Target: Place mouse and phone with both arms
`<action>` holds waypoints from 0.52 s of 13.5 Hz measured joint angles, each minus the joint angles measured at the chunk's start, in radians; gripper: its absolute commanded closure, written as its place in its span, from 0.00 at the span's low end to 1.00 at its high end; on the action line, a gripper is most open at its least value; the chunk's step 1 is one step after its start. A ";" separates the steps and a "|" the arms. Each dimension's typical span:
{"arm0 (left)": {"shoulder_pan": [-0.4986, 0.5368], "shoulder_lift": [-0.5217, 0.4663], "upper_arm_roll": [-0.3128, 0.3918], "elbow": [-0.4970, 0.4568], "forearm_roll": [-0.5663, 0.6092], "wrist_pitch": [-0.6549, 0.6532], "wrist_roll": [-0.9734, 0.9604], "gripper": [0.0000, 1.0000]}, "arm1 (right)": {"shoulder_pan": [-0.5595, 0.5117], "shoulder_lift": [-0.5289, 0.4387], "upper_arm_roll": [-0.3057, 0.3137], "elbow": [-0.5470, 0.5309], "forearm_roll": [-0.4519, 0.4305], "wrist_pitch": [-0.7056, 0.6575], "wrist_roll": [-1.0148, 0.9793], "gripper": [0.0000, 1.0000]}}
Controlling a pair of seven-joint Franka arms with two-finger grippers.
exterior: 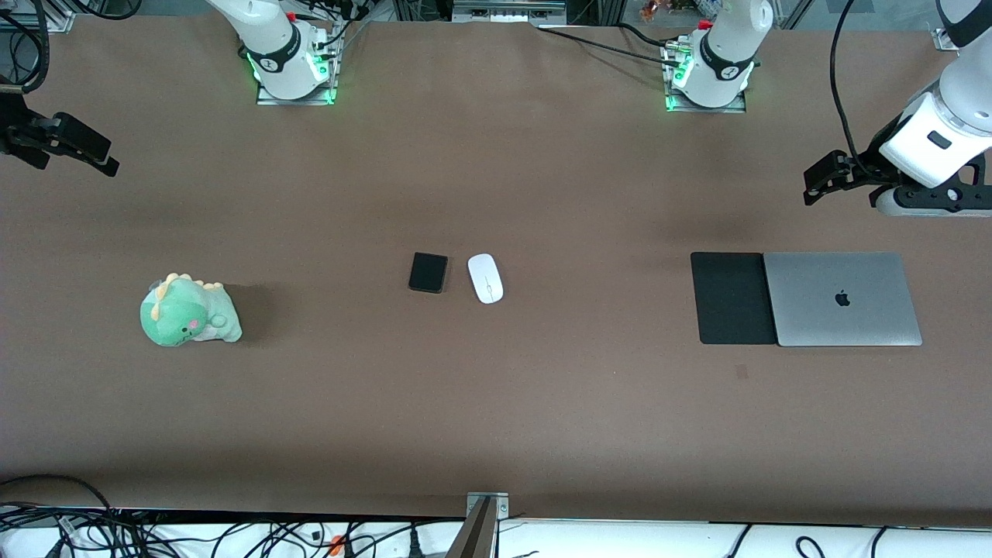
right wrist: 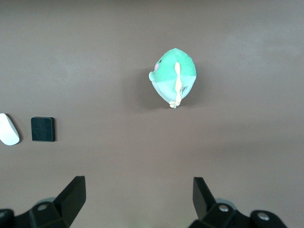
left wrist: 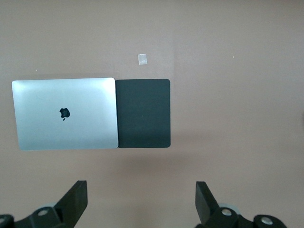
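Note:
The white oval mouse [exterior: 485,278] and the small black phone [exterior: 428,272] lie side by side at the middle of the brown table, the phone toward the right arm's end. Both also show in the right wrist view, the mouse [right wrist: 8,129] beside the phone [right wrist: 42,129]. My left gripper [exterior: 815,182] hangs open and empty in the air near the table's left-arm end, over bare table farther from the front camera than the mouse pad; its own view [left wrist: 141,197] shows it spread wide. My right gripper [exterior: 105,159] is open and empty over the right-arm end; it shows in its own view too [right wrist: 139,194].
A large black mouse pad [exterior: 732,297] lies beside a closed silver laptop [exterior: 843,298] toward the left arm's end. A green plush dinosaur [exterior: 188,311] sits toward the right arm's end. A small pale tag [exterior: 742,372] lies near the pad, closer to the front camera.

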 measured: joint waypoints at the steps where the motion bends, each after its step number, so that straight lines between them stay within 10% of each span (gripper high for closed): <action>1: 0.000 0.000 0.000 0.000 0.000 0.000 0.000 0.00 | 0.000 0.000 0.000 0.000 0.000 0.000 0.000 0.00; 7: -0.002 0.002 -0.005 -0.002 0.000 -0.002 -0.010 0.00 | 0.000 0.000 0.000 0.000 0.000 0.000 0.000 0.00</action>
